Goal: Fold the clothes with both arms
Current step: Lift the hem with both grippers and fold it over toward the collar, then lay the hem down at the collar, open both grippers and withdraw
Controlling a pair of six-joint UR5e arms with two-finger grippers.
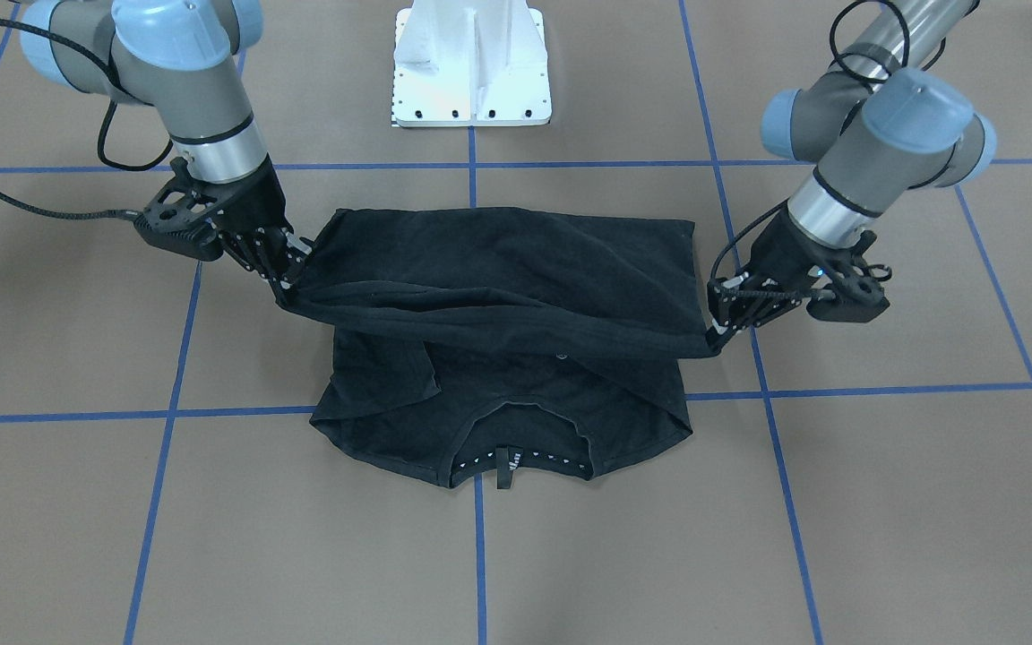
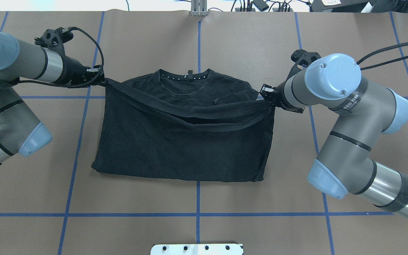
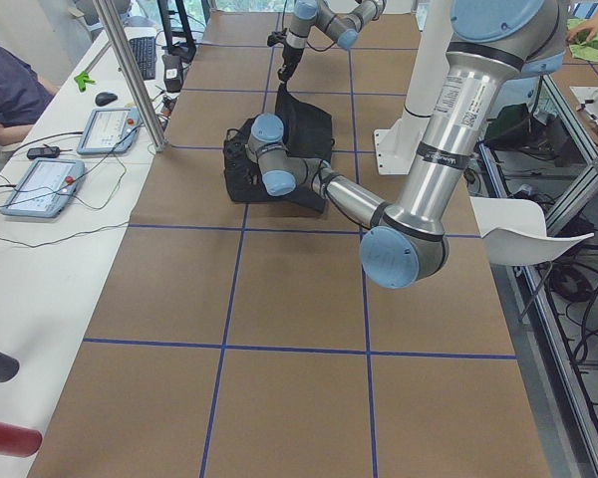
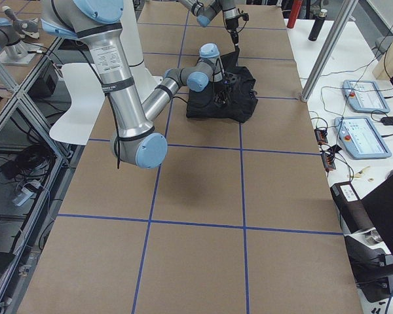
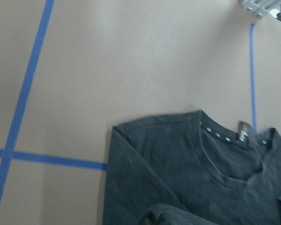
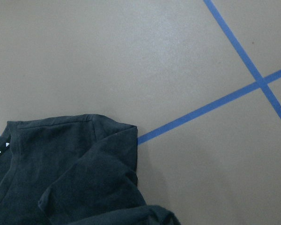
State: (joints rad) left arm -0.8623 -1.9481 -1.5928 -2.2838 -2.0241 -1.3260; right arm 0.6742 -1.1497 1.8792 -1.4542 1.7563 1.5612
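Two arms, left arm (image 2: 30, 67) and right arm (image 2: 331, 76), stretch the T-shirt (image 2: 186, 148) hem taut just short of the collar. Left jaws and right jaws are each clenched on a hem corner. Shirt lies on the counter (image 2: 225, 42), lower half doubled over. Judgement: advance both sides level, lay hem along shoulders, release only once cloth rests. Middle sags, so watch for wrinkles.

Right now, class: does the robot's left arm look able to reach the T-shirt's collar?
Probably in reach, but not freely: the collar lies uncovered close by, yet the left claw is shut on the hem of the T-shirt, stretched to the right claw. It would have to release first.
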